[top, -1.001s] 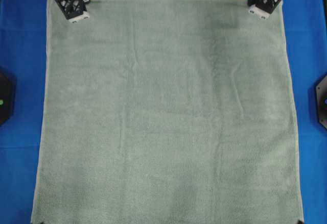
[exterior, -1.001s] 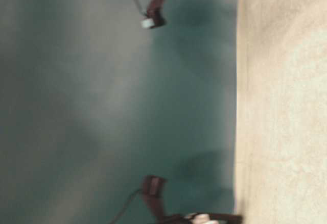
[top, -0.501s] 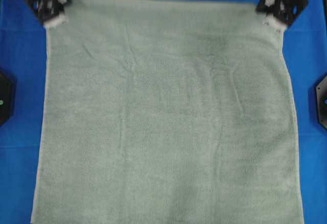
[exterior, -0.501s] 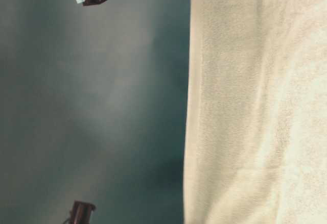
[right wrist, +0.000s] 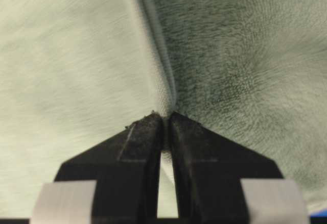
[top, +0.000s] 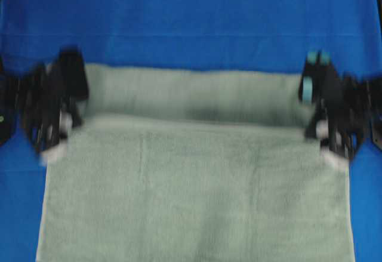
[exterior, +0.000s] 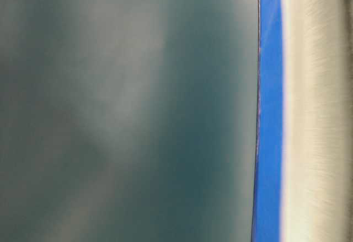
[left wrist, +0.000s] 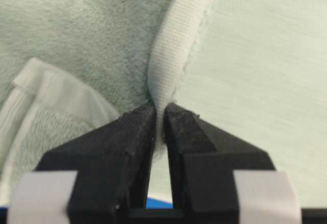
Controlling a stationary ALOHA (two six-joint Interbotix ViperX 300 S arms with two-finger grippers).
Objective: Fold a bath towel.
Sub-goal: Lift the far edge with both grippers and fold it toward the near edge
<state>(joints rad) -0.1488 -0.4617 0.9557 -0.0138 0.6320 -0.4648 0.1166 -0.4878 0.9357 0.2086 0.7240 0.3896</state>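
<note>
Two corners pinched, one per arm, so the fold line runs left-right across the cloth.

Overhead: bath towel [top: 197, 196] lies on the blue table cover [top: 191, 29]. Its far edge is lifted and carried over the rest, toward the bottom of the view. Left gripper [top: 57, 139] holds the left end of that edge, right gripper [top: 328, 139] the right end. A darker, shaded band of towel sits just behind the carried hem, spanning between the two grippers. Long axis of the carried edge is horizontal and the two grippers sit roughly level, so the edge looks square to the side hems. Motion blur on both arms. The near edge runs off the bottom of the view, so I can't see where the carried edge should meet it. Room: bare blue cover above and in strips down both sides, nothing else on it.

Table-level: heavily blurred. Only a pale streak of towel, a blue strip beside it and a grey-green backdrop. No grippers visible.

Left wrist: jaws clamped on the pale hemmed band [left wrist: 171, 55], which rises straight out of the tips. Terry on both sides, a turned-over corner at lower left.

Right wrist: jaws clamped on a ridge of terry that runs up and away from the tips. Pale hem visible there.

My read: the next move depends on both arms travelling evenly toward the near edge. If one leads, the fold skews.
</note>
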